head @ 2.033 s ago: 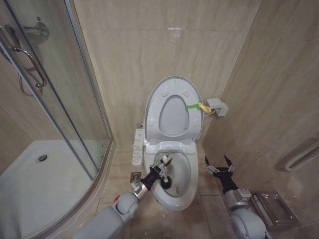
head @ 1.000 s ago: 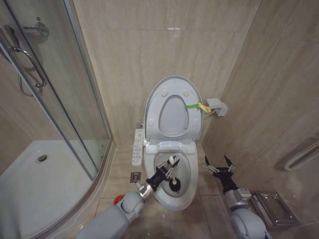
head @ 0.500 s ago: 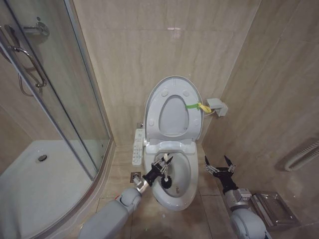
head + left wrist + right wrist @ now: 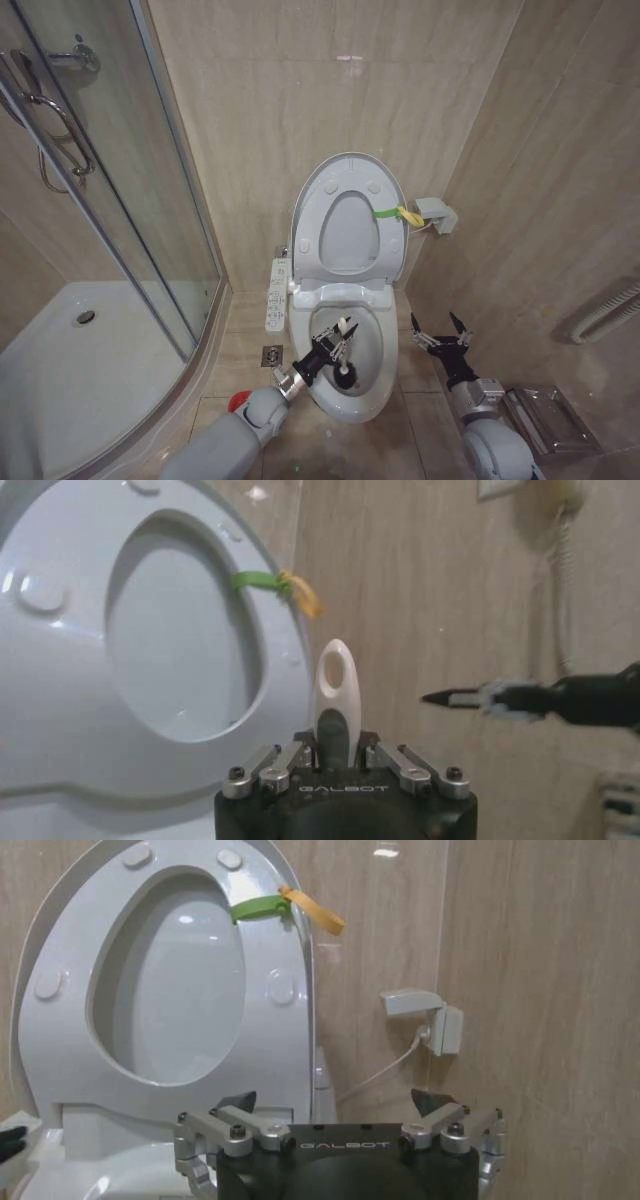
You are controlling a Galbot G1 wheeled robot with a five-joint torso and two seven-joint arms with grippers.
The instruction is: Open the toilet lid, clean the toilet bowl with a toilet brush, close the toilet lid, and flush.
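The toilet lid [image 4: 346, 172] stands raised against the wall, its yellow-green strap [image 4: 394, 213] at the right edge; it also shows in the wrist views [image 4: 60, 667] [image 4: 60, 1042]. Below it the toilet bowl [image 4: 372, 396] lies open. My left gripper [image 4: 335, 347] reaches over the bowl's left rim, shut on the toilet brush's pale handle [image 4: 335, 682]. The black bristle head [image 4: 346, 379] hangs low inside the bowl. Right of the bowl, my right gripper [image 4: 440, 334] hovers open and holds nothing, its fingers [image 4: 236, 1104] spread wide.
A glass shower enclosure [image 4: 110, 200] and its white tray [image 4: 90, 370] take up the left side. A button panel [image 4: 276, 293] is mounted left of the bowl, with a floor drain [image 4: 272, 355] and a red cup holder [image 4: 238, 401] below. A wall box [image 4: 437, 214] sits right of the lid.
My left gripper has swept the brush within the bowl, shifting right and slightly nearer since half a second ago. The right arm and the lid have stayed still.
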